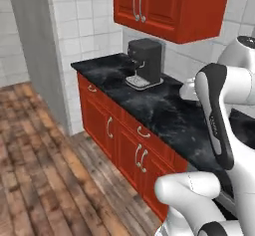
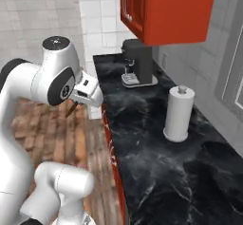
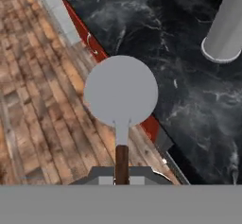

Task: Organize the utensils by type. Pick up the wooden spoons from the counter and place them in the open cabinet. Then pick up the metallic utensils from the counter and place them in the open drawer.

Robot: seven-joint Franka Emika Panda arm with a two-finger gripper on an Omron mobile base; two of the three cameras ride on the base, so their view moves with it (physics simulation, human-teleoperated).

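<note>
My gripper [image 3: 122, 172] is shut on the dark brown handle of a metallic utensil [image 3: 121, 91], whose pale grey round bowl points away from the hand. In the right base view the gripper [image 2: 77, 101] hangs in the air over the wood floor, just left of the black counter's [image 2: 142, 143] front edge, and the utensil's handle [image 2: 71, 109] sticks out below it. The counter [image 1: 164, 110] carries no loose utensil in these views. The open cabinet and the open drawer are out of view.
A black coffee machine [image 1: 145, 60] stands at the counter's back. A white paper towel roll [image 2: 179, 114] stands upright further right. A red wall cabinet [image 1: 169, 6] with shut doors hangs above. Red base cabinets [image 1: 124, 140] front the counter, and wood floor [image 1: 45, 170] lies open to the left.
</note>
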